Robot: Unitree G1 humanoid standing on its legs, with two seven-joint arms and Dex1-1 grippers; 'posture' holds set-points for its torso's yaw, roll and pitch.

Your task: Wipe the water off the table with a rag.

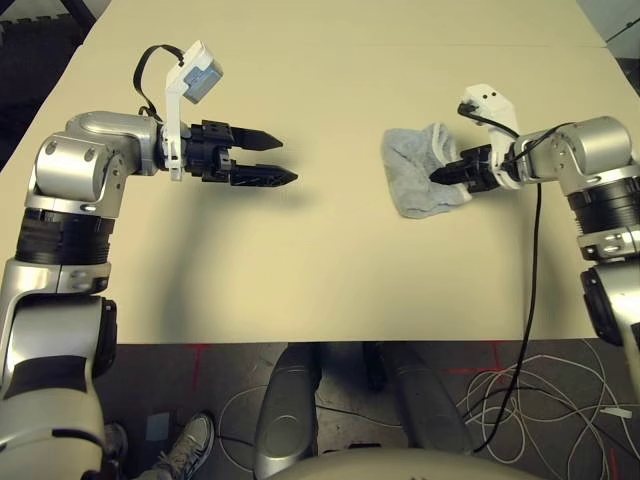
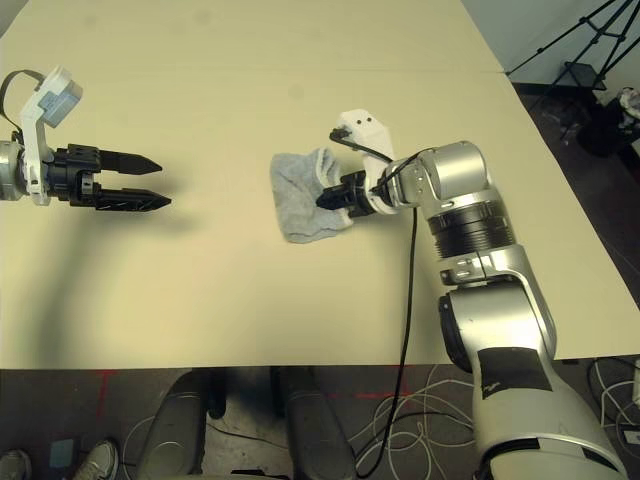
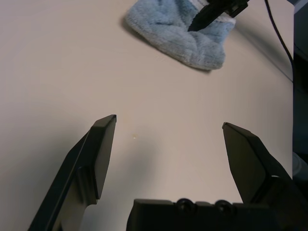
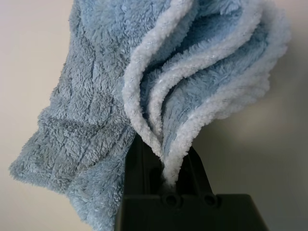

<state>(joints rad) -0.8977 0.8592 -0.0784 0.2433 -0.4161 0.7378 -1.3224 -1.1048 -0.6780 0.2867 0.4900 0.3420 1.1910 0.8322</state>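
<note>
The right gripper is clamped on the rag, its hem bunched into folds between the fingers (the right wrist view shows this plainly). The rag lies on the desk just right of centre in the left eye view, its free part lying crumpled towards the frame's middle. The left gripper hangs over the desk at the left of the frame, fingers spread wide and holding nothing. Of the water, one tiny yellowish speck shows in the left wrist view, between that gripper's fingers and well apart from the rag. The grasp looks done; the wiping over that spot seems left to do.
</note>
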